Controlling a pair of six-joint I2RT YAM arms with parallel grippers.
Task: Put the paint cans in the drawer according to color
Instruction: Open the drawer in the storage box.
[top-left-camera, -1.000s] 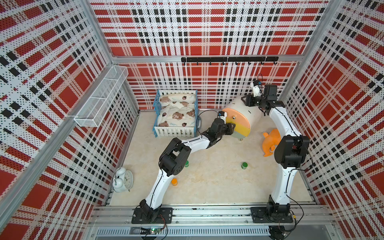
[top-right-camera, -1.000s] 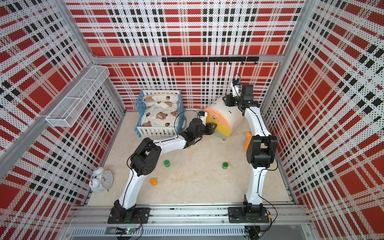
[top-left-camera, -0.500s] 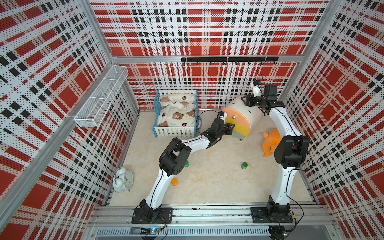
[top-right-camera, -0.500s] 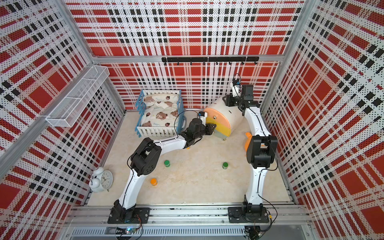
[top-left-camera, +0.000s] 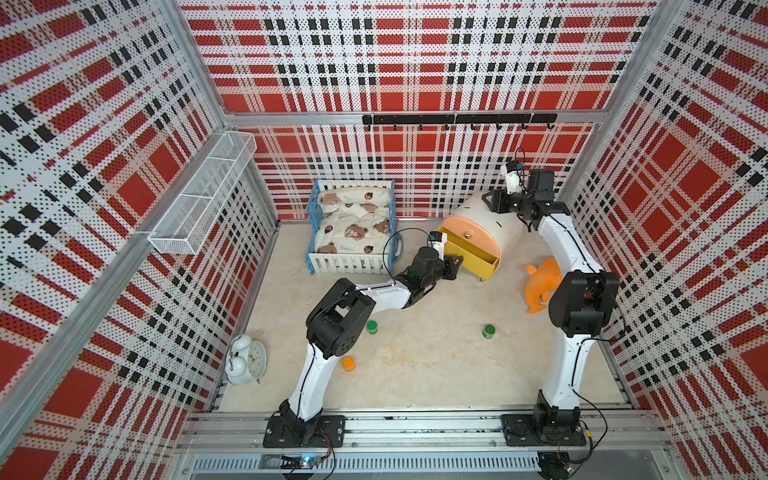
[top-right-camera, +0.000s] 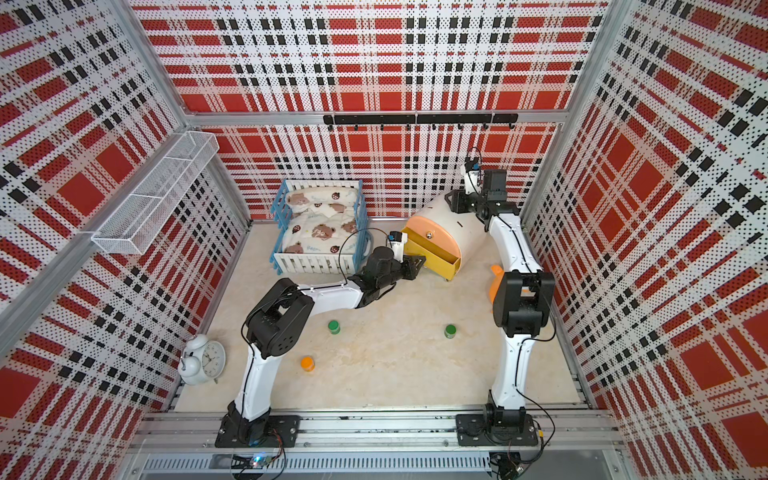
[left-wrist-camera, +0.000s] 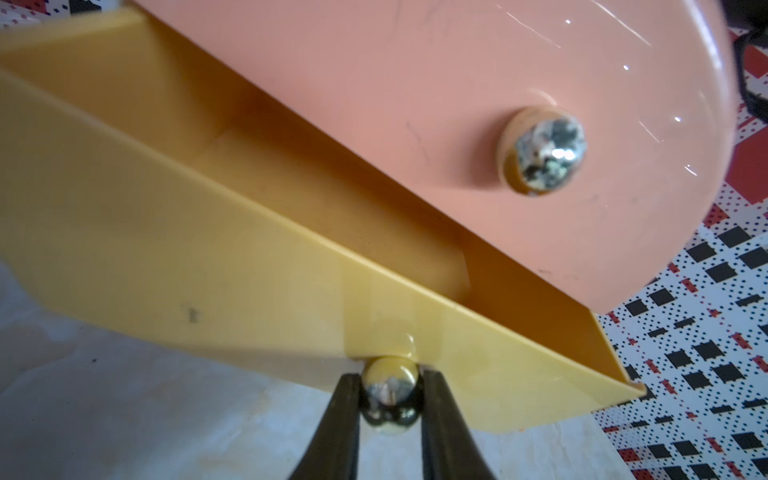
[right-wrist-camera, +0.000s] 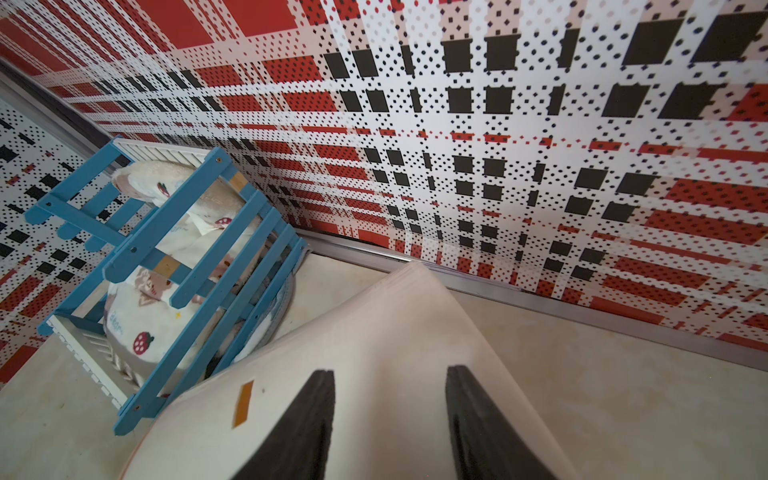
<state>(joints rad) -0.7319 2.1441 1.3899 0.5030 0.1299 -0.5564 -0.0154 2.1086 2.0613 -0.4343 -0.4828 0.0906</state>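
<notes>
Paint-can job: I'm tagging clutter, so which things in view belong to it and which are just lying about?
Job: green paint can, second green paint can, orange paint can, yellow drawer, drawer knob gripped by left gripper.
Lying about: doll bed, alarm clock, orange soft toy, wire basket.

One left arm (top-left-camera: 384, 294), white with black joints — it rises from its base, folds at the elbow, and its forearm stretches low toward the front of the cabinet (top-left-camera: 505, 235). Its left gripper (left-wrist-camera: 390, 401) sits at the cabinet's front, black fingers (left-wrist-camera: 340, 419) pinched tight on the round metal knob (left-wrist-camera: 390, 392) of the open middle drawer (left-wrist-camera: 208, 249).

One right arm (top-left-camera: 561, 239), taller — its elbow is beside the cabinet and its forearm angles up and over to the cabinet's rear top. Its right gripper (right-wrist-camera: 390, 370) has the jaws apart with nothing between them. Both fingers lie over the cabinet's pale curved top, and contact cannot be judged.
</notes>
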